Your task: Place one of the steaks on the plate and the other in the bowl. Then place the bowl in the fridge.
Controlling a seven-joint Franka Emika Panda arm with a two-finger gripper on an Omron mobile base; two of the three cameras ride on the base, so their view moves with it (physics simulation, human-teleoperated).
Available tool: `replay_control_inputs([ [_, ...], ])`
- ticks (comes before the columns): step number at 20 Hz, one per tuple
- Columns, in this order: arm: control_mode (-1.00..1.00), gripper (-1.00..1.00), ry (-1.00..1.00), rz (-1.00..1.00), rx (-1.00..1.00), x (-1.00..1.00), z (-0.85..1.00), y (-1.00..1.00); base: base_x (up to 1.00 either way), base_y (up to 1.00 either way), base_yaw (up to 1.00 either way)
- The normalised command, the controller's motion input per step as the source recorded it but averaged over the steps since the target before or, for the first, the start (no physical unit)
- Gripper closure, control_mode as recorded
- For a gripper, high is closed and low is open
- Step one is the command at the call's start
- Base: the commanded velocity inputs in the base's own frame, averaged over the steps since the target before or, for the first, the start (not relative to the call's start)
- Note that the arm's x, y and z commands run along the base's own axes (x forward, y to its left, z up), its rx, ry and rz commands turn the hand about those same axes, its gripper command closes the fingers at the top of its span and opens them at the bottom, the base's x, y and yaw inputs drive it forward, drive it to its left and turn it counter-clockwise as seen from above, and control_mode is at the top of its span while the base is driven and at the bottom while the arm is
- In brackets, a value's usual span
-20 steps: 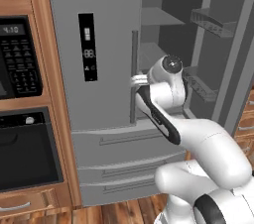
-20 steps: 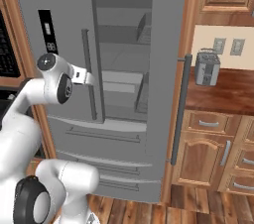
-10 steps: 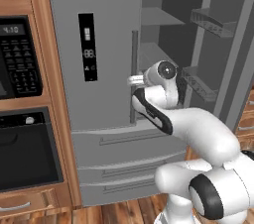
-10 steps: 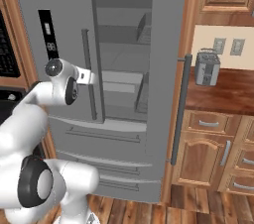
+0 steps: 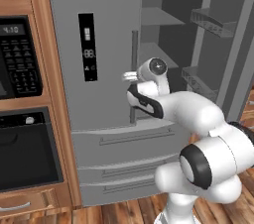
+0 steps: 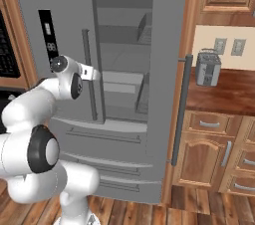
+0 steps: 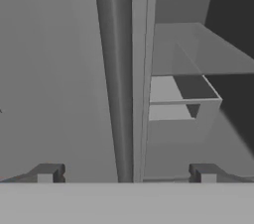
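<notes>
Arm (image 5: 188, 111) nearer fridge (image 5: 99, 69) handle (image 5: 134, 74)

Flat, even rendered light, no glare; soft shading inside the fridge (image 6: 124, 55), darkest at the hand view's upper right; images slightly soft, low resolution.

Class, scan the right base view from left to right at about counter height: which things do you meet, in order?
Gripper → bar handle of the shut fridge door → open fridge interior → open door's bar handle → toaster.
</notes>
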Motion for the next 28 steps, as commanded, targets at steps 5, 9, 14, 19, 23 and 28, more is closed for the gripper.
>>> replay_control_inputs([
  [5,-1.00,-1.00,0.03,0.00,0.00,0.50,-0.31,0.00,0.00,0.00,0.00],
  [9,-1.00,-1.00,0.00,0.00,0.00,0.53,-0.29,0.02,0.00,0.00,0.00],
  [14,-1.00,-1.00,0.00,0.00,0.00,0.66,-0.22,0.15,0.00,0.00,0.00],
  [19,-1.00,-1.00,0.00,0.00,0.00,0.72,-0.26,0.31,0.00,0.00,0.00],
  [23,-1.00,-1.00,0.01,0.00,0.00,0.73,-0.34,0.27,0.00,0.00,0.00],
  [28,-1.00,1.00,0.00,0.00,0.00,0.68,-0.18,0.27,0.00,0.00,0.00],
])
